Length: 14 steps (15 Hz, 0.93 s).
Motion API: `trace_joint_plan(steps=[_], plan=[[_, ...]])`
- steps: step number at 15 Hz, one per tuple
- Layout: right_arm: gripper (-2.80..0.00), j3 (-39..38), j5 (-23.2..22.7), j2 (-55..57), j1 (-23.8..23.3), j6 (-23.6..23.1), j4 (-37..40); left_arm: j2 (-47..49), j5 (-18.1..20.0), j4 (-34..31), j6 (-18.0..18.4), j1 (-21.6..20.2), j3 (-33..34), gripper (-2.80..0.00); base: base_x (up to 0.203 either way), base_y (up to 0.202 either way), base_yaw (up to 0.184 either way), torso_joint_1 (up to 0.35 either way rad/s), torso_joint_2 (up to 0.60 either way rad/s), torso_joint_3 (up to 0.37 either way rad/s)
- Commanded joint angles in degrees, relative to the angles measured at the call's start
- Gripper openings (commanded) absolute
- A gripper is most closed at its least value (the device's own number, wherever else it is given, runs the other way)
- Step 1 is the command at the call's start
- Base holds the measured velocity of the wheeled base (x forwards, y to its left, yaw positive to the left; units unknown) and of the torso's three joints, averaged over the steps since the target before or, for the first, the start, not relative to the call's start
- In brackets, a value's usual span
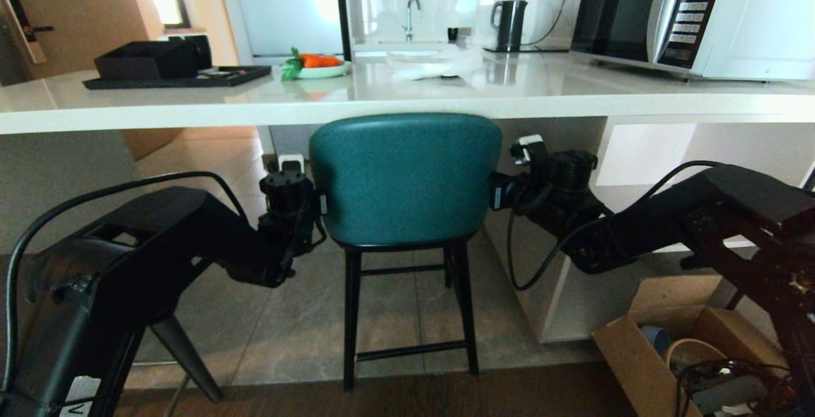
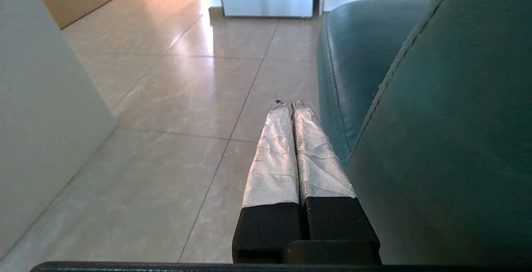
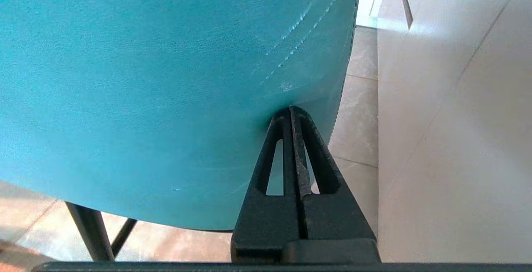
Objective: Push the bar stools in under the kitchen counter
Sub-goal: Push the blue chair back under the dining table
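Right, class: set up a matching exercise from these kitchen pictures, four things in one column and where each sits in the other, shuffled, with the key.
Things
1. teal bar stool
2. left pincer
3. right pincer
4. microwave

Places
A. shut, tips against the stool's back on its right edge
B. on the kitchen counter, far right
C. shut, alongside the stool's left side
D. between both arms, its back just below the counter edge

Pairs: 1-D, 2-C, 3-A, 4-B

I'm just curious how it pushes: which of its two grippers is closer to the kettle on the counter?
The right. The right gripper presses the teal stool's backrest on the side below the kettle; the left gripper, shut too, sits at the backrest's far edge.
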<state>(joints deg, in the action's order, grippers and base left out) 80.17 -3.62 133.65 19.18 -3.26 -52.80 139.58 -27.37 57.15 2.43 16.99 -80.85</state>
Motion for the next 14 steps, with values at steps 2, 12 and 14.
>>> trace_joint_plan(steps=[2,12,14], plan=[[-2.8,1.0,0.4,1.6,0.3,0.1,-0.5,1.3,0.2,-1.2,-0.1,0.2,-4.2,-2.8,0.0,0.0,0.0,0.0,0.0,0.0],[-2.8,-9.1,0.6,-5.1,-0.9,0.4,-4.5,-6.3,2.2,5.3,-0.3,-0.2,10.3,-2.8,0.0,0.0,0.0,0.0,0.0,0.0],[-2.8,-14.7,0.6,-9.1,-1.0,0.9,-6.2,-9.6,2.4,9.2,-0.4,-0.3,18.4,-2.8,0.0,0.0,0.0,0.0,0.0,0.0]])
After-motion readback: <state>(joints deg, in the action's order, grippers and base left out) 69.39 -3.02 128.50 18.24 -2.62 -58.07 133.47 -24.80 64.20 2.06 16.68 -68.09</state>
